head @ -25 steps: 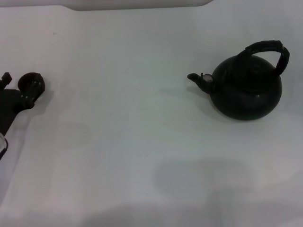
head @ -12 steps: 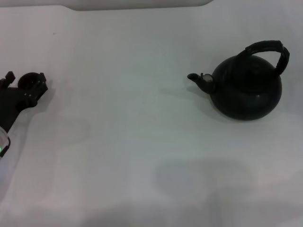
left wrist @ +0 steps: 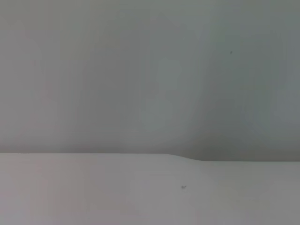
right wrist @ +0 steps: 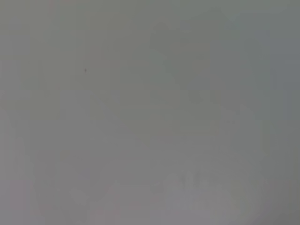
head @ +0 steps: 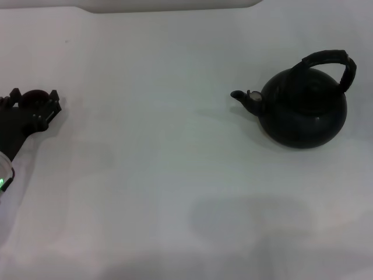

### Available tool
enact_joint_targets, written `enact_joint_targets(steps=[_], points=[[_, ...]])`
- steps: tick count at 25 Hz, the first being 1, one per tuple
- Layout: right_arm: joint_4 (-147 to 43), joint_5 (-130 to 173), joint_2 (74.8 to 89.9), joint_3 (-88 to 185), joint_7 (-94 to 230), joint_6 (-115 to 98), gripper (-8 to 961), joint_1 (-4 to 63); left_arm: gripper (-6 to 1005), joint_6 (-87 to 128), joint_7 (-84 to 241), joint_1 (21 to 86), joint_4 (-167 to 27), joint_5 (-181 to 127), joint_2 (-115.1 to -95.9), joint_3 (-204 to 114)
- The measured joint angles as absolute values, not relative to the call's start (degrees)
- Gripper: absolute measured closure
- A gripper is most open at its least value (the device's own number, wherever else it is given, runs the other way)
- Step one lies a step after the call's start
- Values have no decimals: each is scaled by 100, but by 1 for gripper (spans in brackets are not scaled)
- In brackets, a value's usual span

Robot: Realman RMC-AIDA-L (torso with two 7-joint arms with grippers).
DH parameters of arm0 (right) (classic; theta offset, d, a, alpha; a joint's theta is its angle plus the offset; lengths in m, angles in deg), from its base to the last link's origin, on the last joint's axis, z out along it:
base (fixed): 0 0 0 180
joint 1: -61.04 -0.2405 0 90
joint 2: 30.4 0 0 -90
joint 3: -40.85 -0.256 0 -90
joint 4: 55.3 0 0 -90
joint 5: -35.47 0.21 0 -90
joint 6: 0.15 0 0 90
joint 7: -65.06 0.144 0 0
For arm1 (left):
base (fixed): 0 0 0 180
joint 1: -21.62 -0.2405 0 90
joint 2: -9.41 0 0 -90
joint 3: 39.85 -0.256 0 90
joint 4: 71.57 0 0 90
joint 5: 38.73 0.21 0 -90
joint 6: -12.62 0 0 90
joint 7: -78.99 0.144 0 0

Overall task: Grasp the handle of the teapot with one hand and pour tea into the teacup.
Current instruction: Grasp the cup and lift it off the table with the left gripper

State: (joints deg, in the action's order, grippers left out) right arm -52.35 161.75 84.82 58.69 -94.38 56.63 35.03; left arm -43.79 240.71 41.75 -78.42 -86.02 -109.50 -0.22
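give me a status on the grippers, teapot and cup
Left gripper open around the teacup at far left. Right gripper not in view. Teapot upright at right, handle untouched, spout toward the cup. Bare table between them.

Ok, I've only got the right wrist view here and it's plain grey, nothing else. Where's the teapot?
Observer: In the head view the teapot stands upright on the right side of the table, with its spout pointing toward the robot's left.
Operator: Is anything holding its handle?
Observer: No. The handle arches free, and the right gripper is in no view.
Operator: And the teacup?
Observer: The teacup is at the far left, between the open fingers of the left gripper. I cannot tell whether they touch it.
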Motion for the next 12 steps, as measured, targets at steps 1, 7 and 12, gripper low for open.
enact_joint_targets(steps=[1, 7, 12], points=[[-5233, 16176, 8483, 5869, -9438, 5663, 211, 3503, 131, -4379, 24071, 4176, -7842, -8602, -10950, -22], [-5224, 16177, 8482, 5869, -9438, 5663, 211, 3497, 132, -4379, 24071, 4175, -7842, -8600, -10950, -22], [-5221, 16177, 8483, 5869, -9438, 5665, 211, 3494, 133, -4302, 24071, 4170, -7842, -8568, -10950, -22]])
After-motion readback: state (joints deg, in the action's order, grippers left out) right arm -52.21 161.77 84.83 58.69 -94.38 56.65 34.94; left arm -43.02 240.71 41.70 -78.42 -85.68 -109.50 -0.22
